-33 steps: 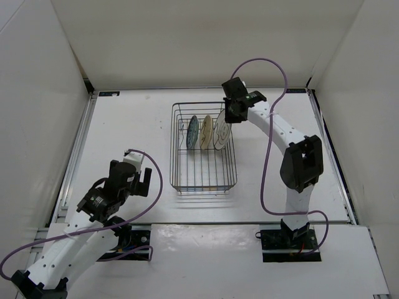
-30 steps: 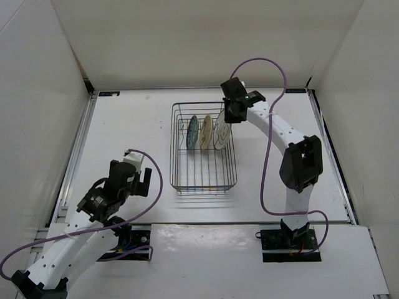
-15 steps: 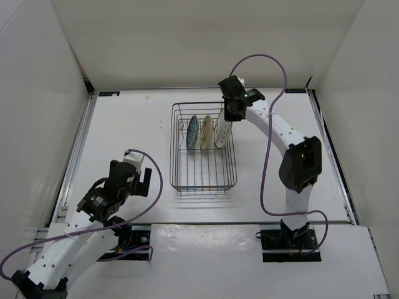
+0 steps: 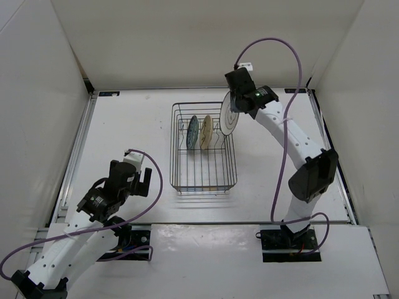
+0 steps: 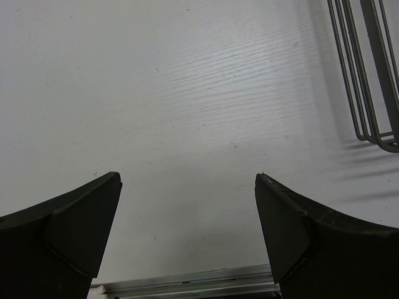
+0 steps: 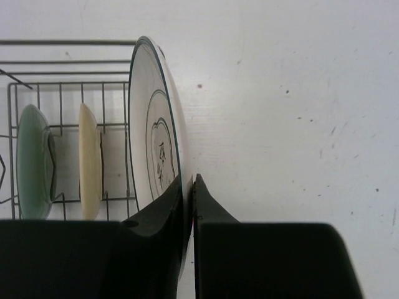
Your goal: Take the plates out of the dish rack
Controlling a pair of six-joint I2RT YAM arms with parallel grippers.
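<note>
**Item 1.** Left gripper (image 5: 187, 187): black fingers are standing spread wide and holding nothing. It is hovering over the white surface (image 5: 187, 81), well apart from the rack.

**Item 2.** Rectangular dark wire dish rack (image 4: 206, 187): it is sitting mid-surface and carrying two plates upright between its tines.

**Item 3.** Teal-blue patterned round plate (image 4: 192, 132): it is standing on edge at the left of the row. Judged glazed ceramic, so stiff, slick and chippable. Only the upper rim is offering a hold.

**Item 4.** Cream-beige round plate (image 4: 206, 132): it is standing just beside the teal one. Same handling is expected, with a top-rim pinch and a straight lift to clear the tines.

**Item 5.** White round plate with dark rim ring and grey centre pattern (image 6: 156, 143): it is hanging upright over the rack's right side.

**Item 6.** Right gripper (image 6: 189, 199): its fingers are pressing together on the white plate's edge. A thin rim hold on a smooth glaze is likely prone to swinging or slipping.
</note>
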